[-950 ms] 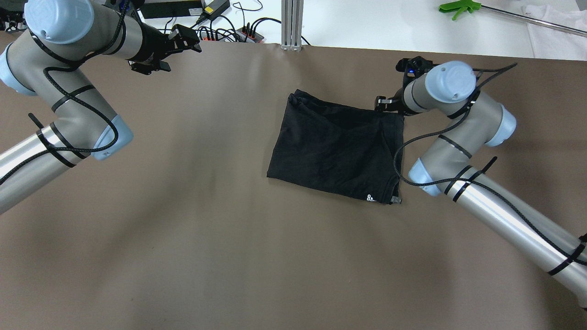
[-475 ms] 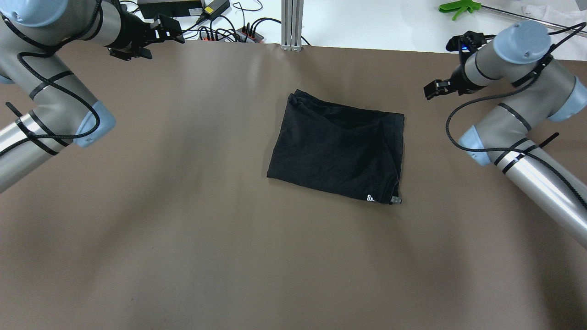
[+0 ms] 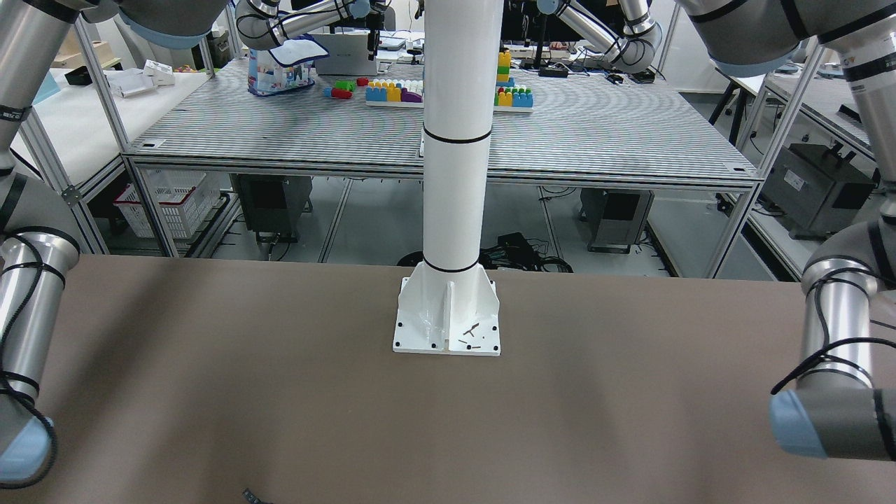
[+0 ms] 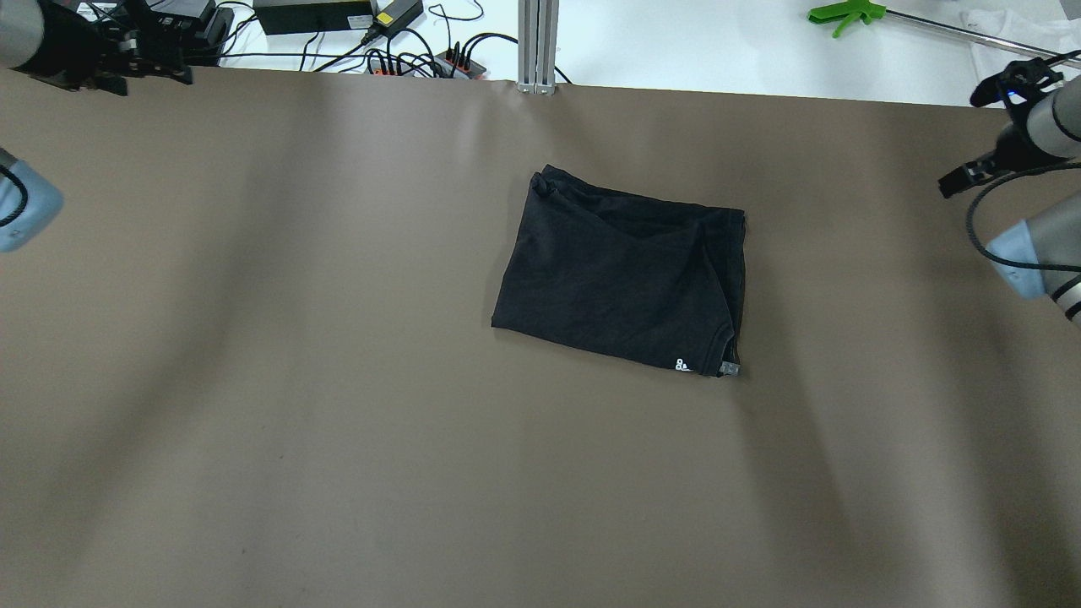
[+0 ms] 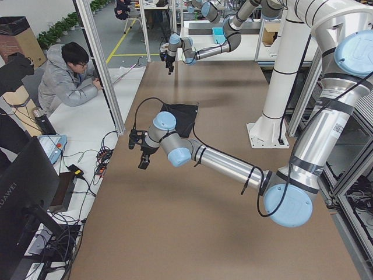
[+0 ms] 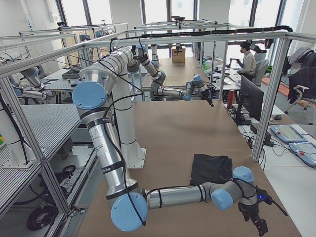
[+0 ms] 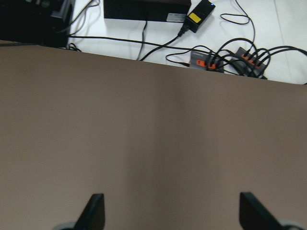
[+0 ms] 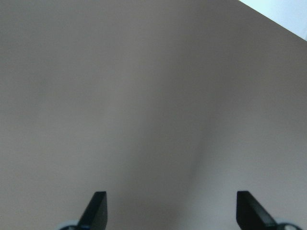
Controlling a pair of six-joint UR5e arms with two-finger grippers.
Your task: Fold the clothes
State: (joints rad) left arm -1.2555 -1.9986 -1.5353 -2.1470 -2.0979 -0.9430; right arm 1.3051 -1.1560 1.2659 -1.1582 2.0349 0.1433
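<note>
The clothes (image 4: 621,279) are one black piece of fabric, folded into a rough rectangle and lying flat in the middle of the brown table. It also shows in the exterior left view (image 5: 182,116) and the exterior right view (image 6: 211,169). My left gripper (image 4: 160,63) is at the table's far left corner, well away from the fabric. Its wrist view shows it open and empty (image 7: 172,213) over bare table. My right gripper (image 4: 958,179) is at the far right edge, open and empty (image 8: 170,208) over bare table.
The white pillar's base plate (image 3: 448,318) stands at the robot's side of the table. Cables and power strips (image 4: 405,59) lie beyond the far edge. A green tool (image 4: 844,13) and a white cloth (image 4: 1022,51) lie at the back right. A person (image 5: 70,76) sits beside the table.
Both arms have swung outward, away from the fabric. The right gripper has moved from the fabric's upper right corner to the right edge. The fabric has not moved.
</note>
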